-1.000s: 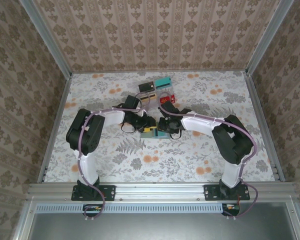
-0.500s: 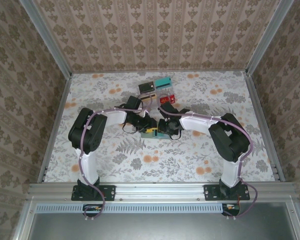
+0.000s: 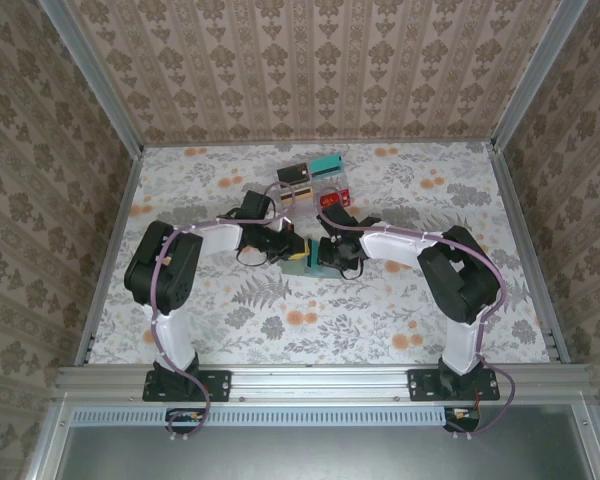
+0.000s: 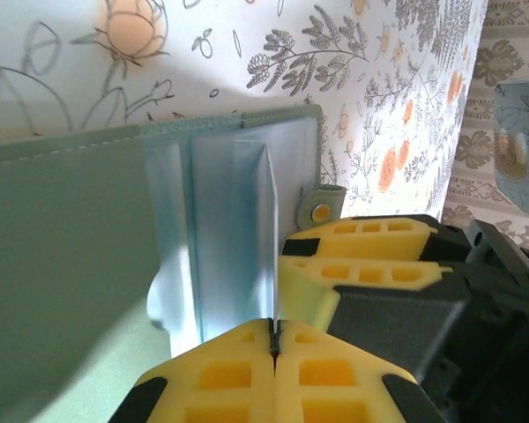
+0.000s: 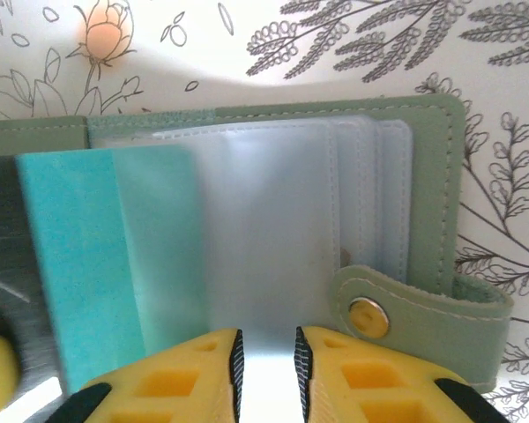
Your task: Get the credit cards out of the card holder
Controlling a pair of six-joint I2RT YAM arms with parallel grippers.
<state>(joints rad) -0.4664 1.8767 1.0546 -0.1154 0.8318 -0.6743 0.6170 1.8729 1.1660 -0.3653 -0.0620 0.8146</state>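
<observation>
Card holder: the card holder (image 5: 428,167) lies open near the middle of the table (image 3: 430,310), with its clear sleeves fanned out and its snap tab (image 5: 397,308) undone.

Done so far: several loose cards (image 3: 327,163) (a teal, a dark and a red one among them) lie by the clear boxes (image 3: 315,192) toward the table's far edge, well apart from the holder. They look like cards already taken out.

Left to do: one tucked teal card (image 5: 75,256) sits inside a sleeve. A dark strip beside it may be another card, but that cannot be told. The sleeves nearer the tab look empty.

Left gripper: the left gripper (image 4: 273,348) has its pads pressed together on the thin edge of one sleeve (image 4: 247,229), which stands up from the holder.

Right gripper: the right gripper (image 5: 265,361) has its jaws partly open by the holder's edge, without gripping it.

Stage: probably past halfway, with at least the teal card still to come out.
</observation>
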